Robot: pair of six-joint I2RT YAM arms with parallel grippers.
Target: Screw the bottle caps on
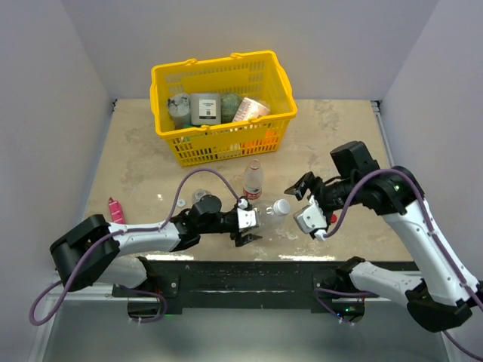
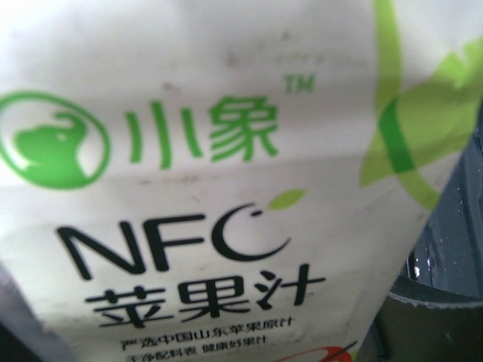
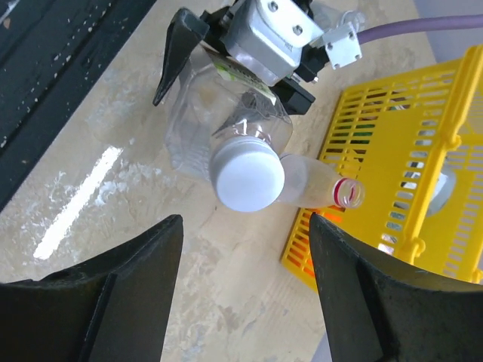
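Note:
My left gripper (image 1: pixel 249 221) is shut on a clear bottle (image 1: pixel 266 213) lying on its side, neck toward the right. Its white label with green print (image 2: pixel 196 196) fills the left wrist view. A white cap (image 3: pixel 247 175) sits on that bottle's neck, also seen from above as the cap (image 1: pixel 281 207). My right gripper (image 3: pixel 245 302) is open just off the cap, touching nothing, and appears from above as the right gripper (image 1: pixel 298 202). A slim red-labelled bottle (image 1: pixel 253 181) stands uncapped behind, its open neck (image 3: pixel 349 193) showing a red ring. A short clear bottle (image 1: pixel 200 197) stands left of it.
A yellow basket (image 1: pixel 223 113) full of jars and packets stands at the back middle, its side (image 3: pixel 423 143) close behind the slim bottle. A pink tube (image 1: pixel 115 210) lies at the left. The table's dark front rail (image 1: pixel 249 271) runs along the near edge.

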